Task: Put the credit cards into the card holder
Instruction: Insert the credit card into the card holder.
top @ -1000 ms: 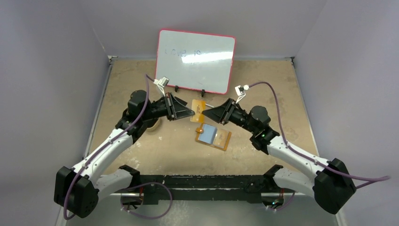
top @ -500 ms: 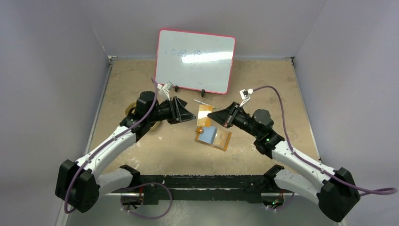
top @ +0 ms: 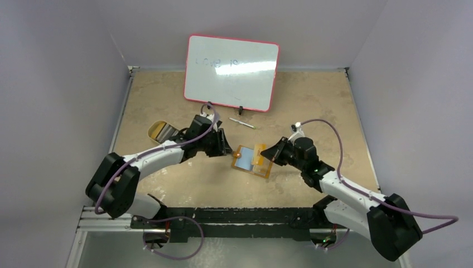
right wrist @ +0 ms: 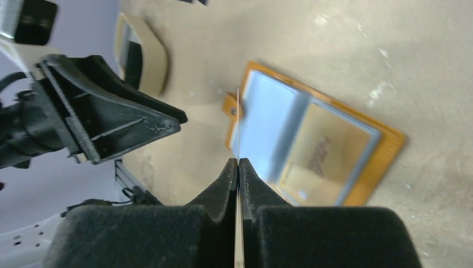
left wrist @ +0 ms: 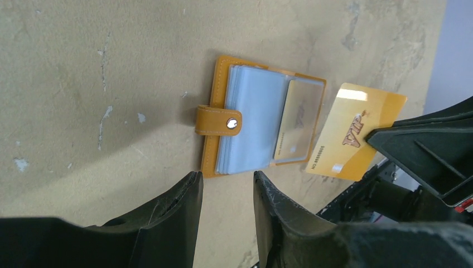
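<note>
Both arms have lowered since the earlier frame from their meeting point behind the card holder (left wrist: 254,120) and now flank it; the left end effector (left wrist: 227,178) has released to a moderate gap, with nothing between its fingers. The right end effector (right wrist: 238,163) is clenched on a gold credit card (left wrist: 351,131), held off the bench (left wrist: 111,84) at the holder's right side. The holder lies open on the bench, with a second gold card (left wrist: 298,120) inside one clear sleeve.
</note>
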Motion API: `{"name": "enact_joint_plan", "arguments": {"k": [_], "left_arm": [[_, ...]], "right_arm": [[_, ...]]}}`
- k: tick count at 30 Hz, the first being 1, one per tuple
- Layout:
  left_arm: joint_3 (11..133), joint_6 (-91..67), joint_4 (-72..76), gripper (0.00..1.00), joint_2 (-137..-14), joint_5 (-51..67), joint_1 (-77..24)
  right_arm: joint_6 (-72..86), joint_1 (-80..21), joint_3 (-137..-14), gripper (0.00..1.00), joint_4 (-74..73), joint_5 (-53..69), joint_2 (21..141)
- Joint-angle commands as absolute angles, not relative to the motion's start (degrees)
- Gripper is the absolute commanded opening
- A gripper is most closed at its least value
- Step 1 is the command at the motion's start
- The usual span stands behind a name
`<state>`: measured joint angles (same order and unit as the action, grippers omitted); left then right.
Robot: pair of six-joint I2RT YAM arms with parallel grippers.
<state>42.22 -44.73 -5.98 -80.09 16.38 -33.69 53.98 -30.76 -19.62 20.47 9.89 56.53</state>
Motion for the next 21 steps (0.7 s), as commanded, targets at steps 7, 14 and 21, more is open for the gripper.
{"name": "enact_joint_plan", "arguments": {"k": [7, 14, 21], "left_arm": [[42.66, -42.91, 1.89, 0.39, -89.14, 12.28, -38.36], [42.57, -42.84, 2.27, 0.36, -91.15, 10.92, -40.38], [40.30, -45.39, 3.95, 0.25, -91.25, 10.95, -41.65]], "right_arm": [[56.91, -29.46, -13.63, 0.00, 33.24, 8.05, 61.08], [58.79, -28.92, -10.68, 0.00, 39.00, 5.54, 62.59], [59.65, -28.69, -10.66, 0.00, 43.54, 7.13, 68.34]]}}
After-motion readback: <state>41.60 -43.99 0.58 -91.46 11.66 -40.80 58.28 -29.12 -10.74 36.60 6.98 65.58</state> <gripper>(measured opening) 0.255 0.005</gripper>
